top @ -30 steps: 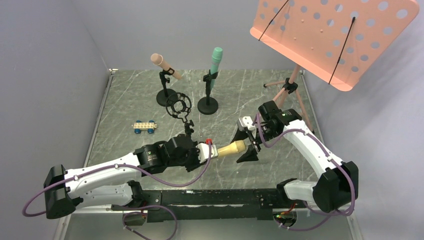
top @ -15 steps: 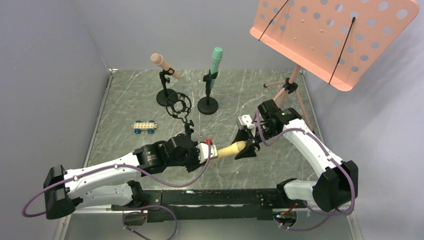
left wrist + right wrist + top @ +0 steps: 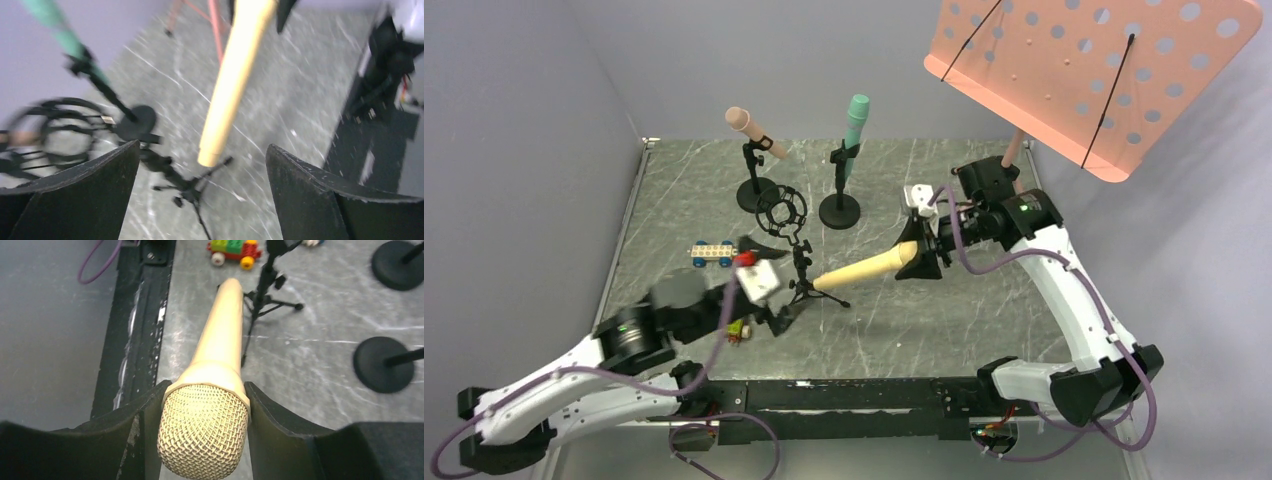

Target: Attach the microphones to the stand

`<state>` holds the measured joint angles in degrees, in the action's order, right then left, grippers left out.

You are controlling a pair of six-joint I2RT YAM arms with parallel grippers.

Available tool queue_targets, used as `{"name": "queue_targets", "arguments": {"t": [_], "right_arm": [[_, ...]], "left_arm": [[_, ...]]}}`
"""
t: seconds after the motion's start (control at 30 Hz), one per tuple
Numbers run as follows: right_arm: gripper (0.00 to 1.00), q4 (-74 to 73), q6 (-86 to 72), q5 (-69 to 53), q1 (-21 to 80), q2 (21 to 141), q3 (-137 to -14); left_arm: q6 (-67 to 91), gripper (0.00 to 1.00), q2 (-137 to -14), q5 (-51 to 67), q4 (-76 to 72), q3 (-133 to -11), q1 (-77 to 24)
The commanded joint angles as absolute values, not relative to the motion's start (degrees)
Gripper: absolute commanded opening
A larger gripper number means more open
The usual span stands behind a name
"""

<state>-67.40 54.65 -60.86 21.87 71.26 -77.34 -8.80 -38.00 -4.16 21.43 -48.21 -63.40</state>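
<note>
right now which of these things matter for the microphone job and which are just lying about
For the job:
yellow microphone, held in the right gripper
empty ring stand
pink microphone and green microphone, both on stands

Lying about:
toy car
music stand

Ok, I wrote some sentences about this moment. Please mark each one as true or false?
1. The right hand is shut on the yellow microphone. True.
2. The left hand also grips the yellow microphone. False: its fingers stand wide open and touch nothing.
3. The teal microphone lies flat on the table. False: it stands upright, clipped in a round-based stand.
4. The pink microphone sits tilted in its own stand. True.
5. The ring mount on the small tripod holds a microphone. False: the ring is empty.
</note>
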Motion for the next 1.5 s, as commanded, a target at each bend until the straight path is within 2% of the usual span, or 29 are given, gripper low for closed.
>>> {"name": "queue_targets", "arguments": {"t": [0.0, 0.23, 0.4, 0.93, 1.47], "right_arm": [[0.13, -65.7, 44.2, -57.4, 22.0, 70.4, -86.7], [0.12, -62.9, 37.0, -55.3, 23.4, 75.2, -99.9], [0.11, -62.5, 34.2, -50.6, 26.6, 79.5, -109.2], [0.11, -61.9, 33.6, -28.6, 39.2, 86.9, -119.5], [0.15, -64.7, 42.9, -11.0, 53.4, 91.4, -124.4]], "left_arm": [[-12.8, 0.99, -30.3, -16.0, 22.8, -54.3, -63.0], [-16.3, 0.99, -26.0, -32.8, 29.5, -56.5, -62.9], [-14.8, 0.99, -22.7, -38.1, 30.7, -52.7, -62.9], [-10.0, 0.99, -15.7, -40.0, 32.4, -45.8, -62.9], [-8.8, 0.99, -17.6, -39.5, 32.9, -44.6, -62.9]]}}
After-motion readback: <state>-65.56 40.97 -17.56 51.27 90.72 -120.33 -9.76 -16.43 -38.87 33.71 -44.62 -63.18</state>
